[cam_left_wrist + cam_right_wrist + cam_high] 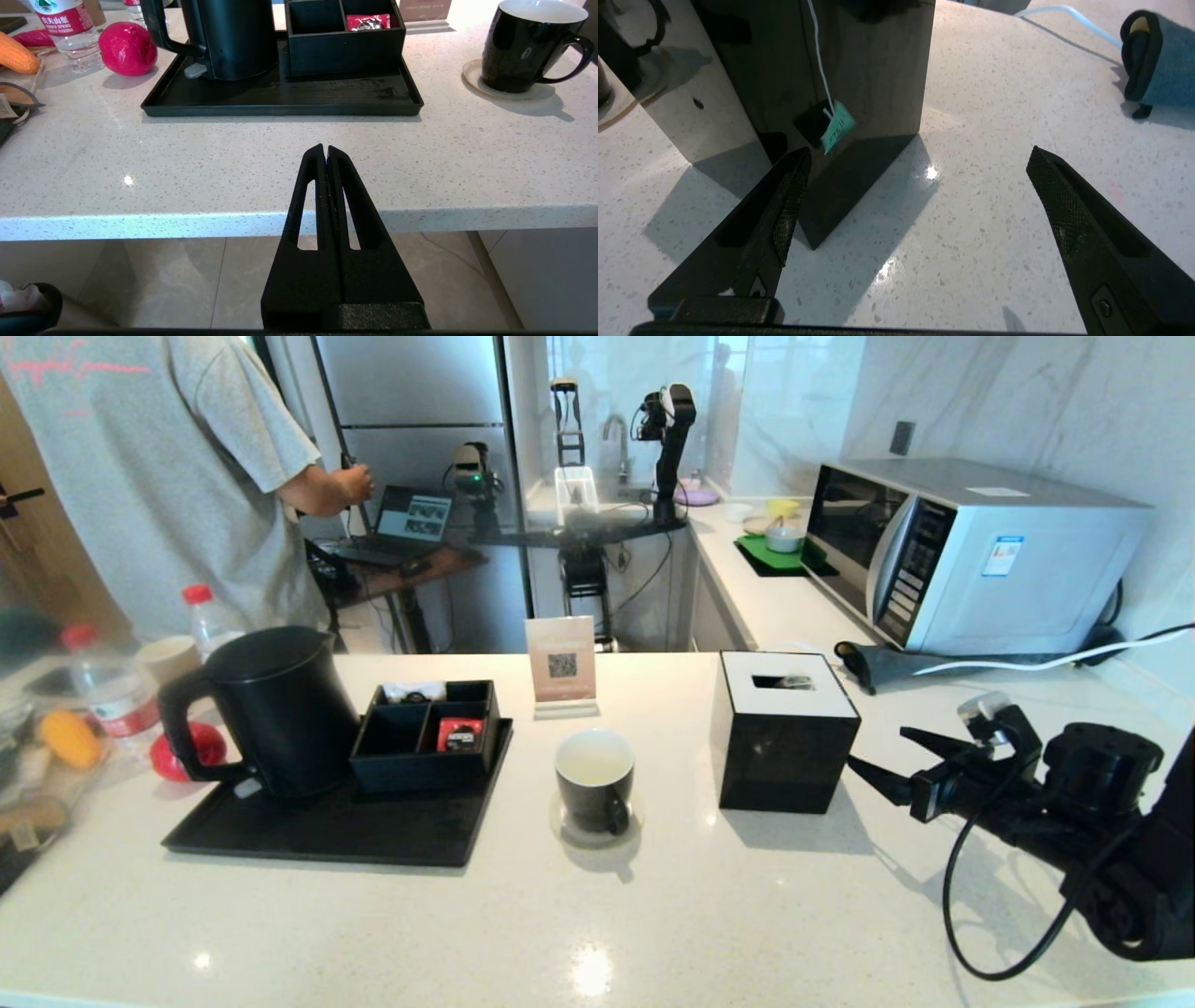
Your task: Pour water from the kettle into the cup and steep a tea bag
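Reaching toward the tissue box: your right gripper (887, 761) hovers over the counter (653, 915) just beside the black tissue box (784, 733), fingers pointing at its side.
Tea bag tag: a green tag on a white string (837, 125) hangs against the box's glossy side, seen from the right wrist; the bag itself is not visible.
Step in hand (judged): collecting the tea bag by its tag; bring one finger to each side of the tag and close on the paper, not on the box wall.
Right jaws: spread wide, holding nothing, touching nothing.
Left gripper (326, 151): parked off the counter's near edge, fingers pressed together, empty.
Kettle (271, 709): upright on the black tray (327, 835) at your left, lid on, handle facing away from the cup.
Cup (595, 779): on a coaster (597, 826) between tray and tissue box, handle toward you; whether it holds water cannot be told.
Caution (judged): the string is slack, so pull gently.
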`<state>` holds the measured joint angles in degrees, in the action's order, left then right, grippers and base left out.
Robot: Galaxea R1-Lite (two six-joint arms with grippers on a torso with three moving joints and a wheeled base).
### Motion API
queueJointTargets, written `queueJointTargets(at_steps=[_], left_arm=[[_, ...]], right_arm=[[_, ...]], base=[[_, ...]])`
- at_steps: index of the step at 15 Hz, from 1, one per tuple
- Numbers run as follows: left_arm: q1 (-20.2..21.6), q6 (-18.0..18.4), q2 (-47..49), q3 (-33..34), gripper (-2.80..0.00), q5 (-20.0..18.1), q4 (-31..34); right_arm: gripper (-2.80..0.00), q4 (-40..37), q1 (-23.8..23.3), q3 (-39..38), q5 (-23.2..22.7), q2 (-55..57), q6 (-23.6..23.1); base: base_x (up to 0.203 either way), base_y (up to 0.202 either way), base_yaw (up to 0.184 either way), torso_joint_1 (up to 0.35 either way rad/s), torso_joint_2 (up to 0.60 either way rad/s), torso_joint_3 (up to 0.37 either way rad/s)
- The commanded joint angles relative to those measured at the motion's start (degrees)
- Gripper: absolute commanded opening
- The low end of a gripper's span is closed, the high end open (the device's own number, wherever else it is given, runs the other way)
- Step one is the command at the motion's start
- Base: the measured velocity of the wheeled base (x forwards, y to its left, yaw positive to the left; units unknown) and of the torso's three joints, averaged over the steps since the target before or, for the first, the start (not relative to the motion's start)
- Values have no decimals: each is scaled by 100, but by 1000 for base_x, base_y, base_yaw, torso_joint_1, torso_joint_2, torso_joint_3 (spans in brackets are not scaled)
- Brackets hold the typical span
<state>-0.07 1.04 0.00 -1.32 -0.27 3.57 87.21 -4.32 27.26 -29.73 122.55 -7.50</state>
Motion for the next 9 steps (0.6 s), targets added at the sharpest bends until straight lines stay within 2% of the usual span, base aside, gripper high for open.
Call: queueJointTargets(at_steps=[1,4,9], left_arm=[[7,2,0,0,-280,0,3],[2,2,0,0,-280,0,3],[0,2,0,0,-280,0,3]], right_arm=[[0,244,-40,-70,-8,30,-4],[0,244,-329,-64,11,46,-3],[0,204,-1390,520,-51,-302,217]], base=[[0,0,0,0,0,0],[0,0,0,0,0,0],[0,0,0,0,0,0]])
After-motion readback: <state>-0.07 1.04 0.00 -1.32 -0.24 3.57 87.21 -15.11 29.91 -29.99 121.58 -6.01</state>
